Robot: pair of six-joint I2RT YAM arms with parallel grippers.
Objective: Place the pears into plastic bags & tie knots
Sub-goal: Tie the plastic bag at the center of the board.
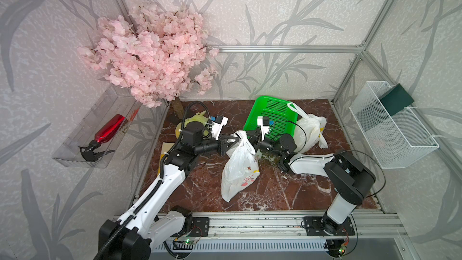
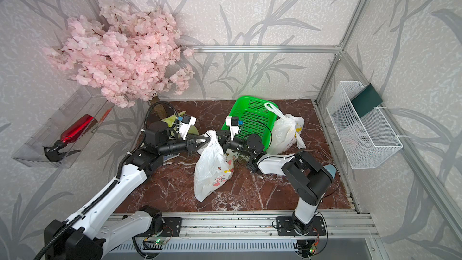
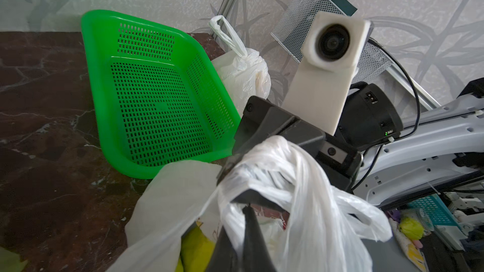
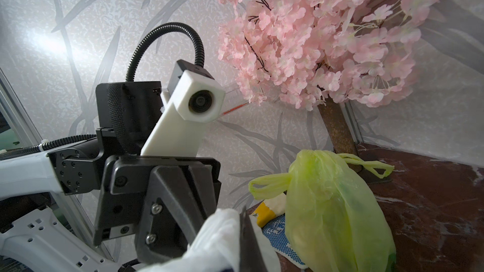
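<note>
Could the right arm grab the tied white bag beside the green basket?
Probably not yet: the right gripper is shut on the middle white bag, though the tied white bag lies nearby.

2 top views look down; wrist cameras point(image 3: 332, 41) face each other.

Green basket point(image 1: 273, 117) near the far edge of the marble table point(image 1: 275, 196), pink blossom tree point(image 1: 150, 51) at its far left corner, red spray bottle point(image 1: 110, 128) in a clear wall tray point(image 1: 75, 146) past the left edge, white mesh basket point(image 1: 400, 143) past the right edge.
</note>
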